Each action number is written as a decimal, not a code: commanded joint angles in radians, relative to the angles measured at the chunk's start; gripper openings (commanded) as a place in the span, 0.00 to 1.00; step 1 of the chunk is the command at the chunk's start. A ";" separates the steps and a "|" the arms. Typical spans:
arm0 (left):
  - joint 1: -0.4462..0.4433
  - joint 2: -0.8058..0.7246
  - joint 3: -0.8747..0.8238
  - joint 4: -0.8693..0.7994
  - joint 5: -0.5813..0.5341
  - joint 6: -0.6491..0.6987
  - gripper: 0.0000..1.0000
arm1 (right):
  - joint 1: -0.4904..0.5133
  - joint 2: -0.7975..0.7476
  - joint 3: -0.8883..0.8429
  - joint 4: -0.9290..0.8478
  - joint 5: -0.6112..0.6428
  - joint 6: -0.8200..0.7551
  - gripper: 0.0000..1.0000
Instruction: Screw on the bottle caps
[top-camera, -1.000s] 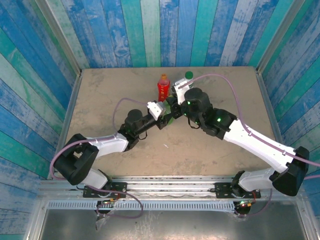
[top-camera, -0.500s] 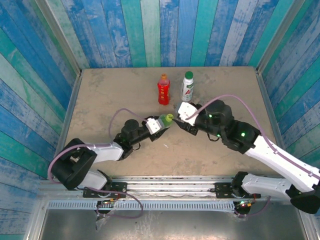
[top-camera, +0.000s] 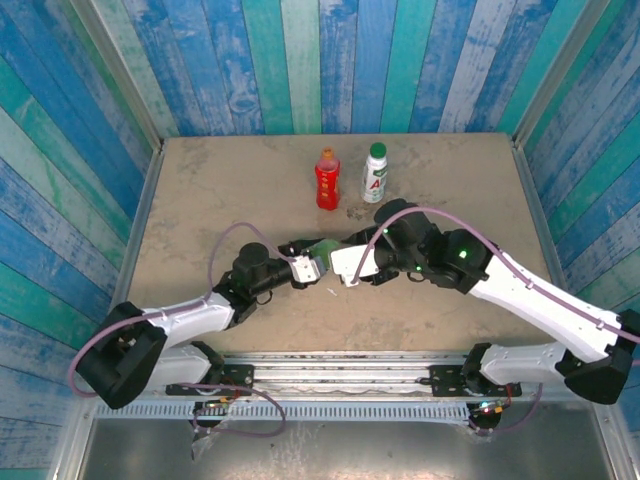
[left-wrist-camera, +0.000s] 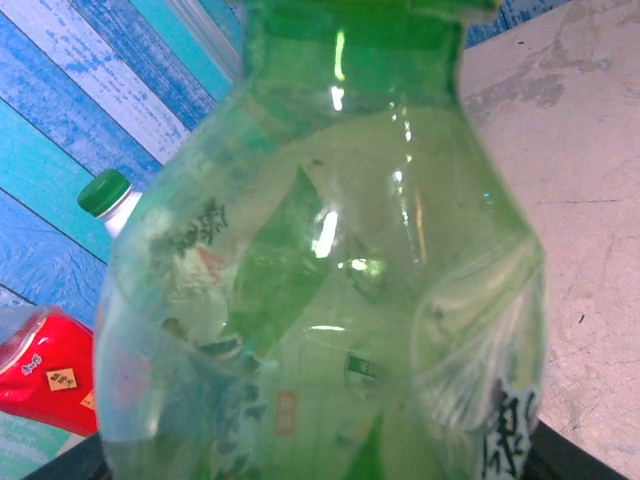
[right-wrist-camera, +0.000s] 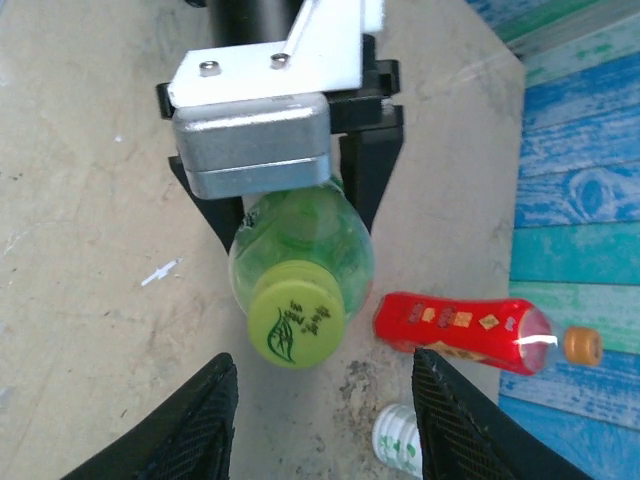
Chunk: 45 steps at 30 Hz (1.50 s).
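Right wrist view: left tool clamps the green bottle; right tool, wide, likely next closes on yellow-green cap ahead.

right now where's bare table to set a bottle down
Free: the table back left, left of the red bottle; back right, right of the white bottle. Crowded: the middle, around the gripped green bottle.
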 joint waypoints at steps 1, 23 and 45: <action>-0.001 -0.045 -0.009 -0.003 0.025 0.029 0.60 | 0.013 0.039 0.034 -0.058 0.011 -0.069 0.47; -0.001 -0.065 -0.004 0.017 0.004 -0.021 0.60 | 0.014 0.144 0.108 -0.063 0.067 0.113 0.26; -0.001 0.057 0.064 0.113 -0.030 -0.060 0.60 | -0.068 0.126 0.112 0.018 0.047 1.388 0.30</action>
